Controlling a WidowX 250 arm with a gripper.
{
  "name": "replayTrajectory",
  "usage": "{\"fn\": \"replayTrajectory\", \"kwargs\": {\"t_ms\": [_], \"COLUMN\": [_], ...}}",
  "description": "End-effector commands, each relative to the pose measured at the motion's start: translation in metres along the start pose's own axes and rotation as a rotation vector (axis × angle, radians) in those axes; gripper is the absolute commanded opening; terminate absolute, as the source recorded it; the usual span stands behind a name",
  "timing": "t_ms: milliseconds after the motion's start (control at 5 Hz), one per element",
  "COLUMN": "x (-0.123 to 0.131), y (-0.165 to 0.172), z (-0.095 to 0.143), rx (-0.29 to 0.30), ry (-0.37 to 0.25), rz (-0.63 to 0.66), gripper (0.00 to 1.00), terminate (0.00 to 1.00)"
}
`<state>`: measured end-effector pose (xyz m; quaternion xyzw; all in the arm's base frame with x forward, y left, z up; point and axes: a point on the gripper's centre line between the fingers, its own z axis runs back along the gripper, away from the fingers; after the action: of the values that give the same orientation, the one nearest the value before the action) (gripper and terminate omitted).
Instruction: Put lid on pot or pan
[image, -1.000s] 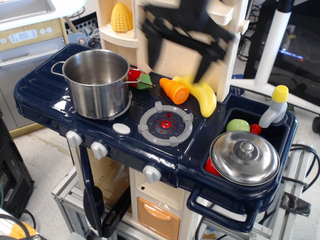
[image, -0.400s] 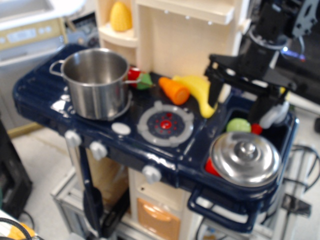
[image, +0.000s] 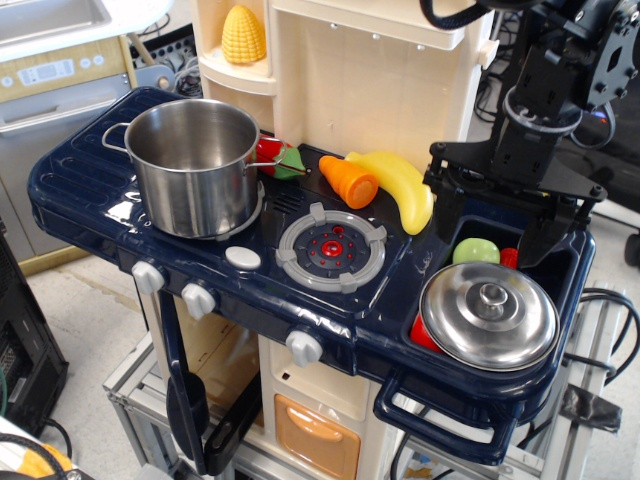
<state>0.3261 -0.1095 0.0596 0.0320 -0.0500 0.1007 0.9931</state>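
Observation:
The shiny steel pot with wire loop handles stands open on the left burner of the dark blue toy stove. The round steel lid with a small knob lies over the sink at the front right. My black gripper hangs open above the sink, just behind the lid, its fingers spread wide and empty.
A grey burner ring with a red centre lies between pot and lid. A toy carrot, a banana and a red-green vegetable lie at the stove's back. A green fruit sits in the sink. A toy corn cob stands on the shelf.
My gripper has swept from above the stove's back to the right and down, and now hangs over the sink behind the lid. The pot and lid have not moved.

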Motion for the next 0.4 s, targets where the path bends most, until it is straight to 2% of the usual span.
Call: {"fn": "replayTrajectory", "kwargs": {"t_ms": [0, 200], "x": [-0.0001, -0.0064], "y": [-0.0108, -0.0108], "z": [0.0051, -0.0016], "rx": [-0.047, -0.078], "ry": [-0.065, -0.072], "rz": [0.084, 0.107], "gripper": [1.0, 1.0], "terminate": [0.0, 0.0]}}
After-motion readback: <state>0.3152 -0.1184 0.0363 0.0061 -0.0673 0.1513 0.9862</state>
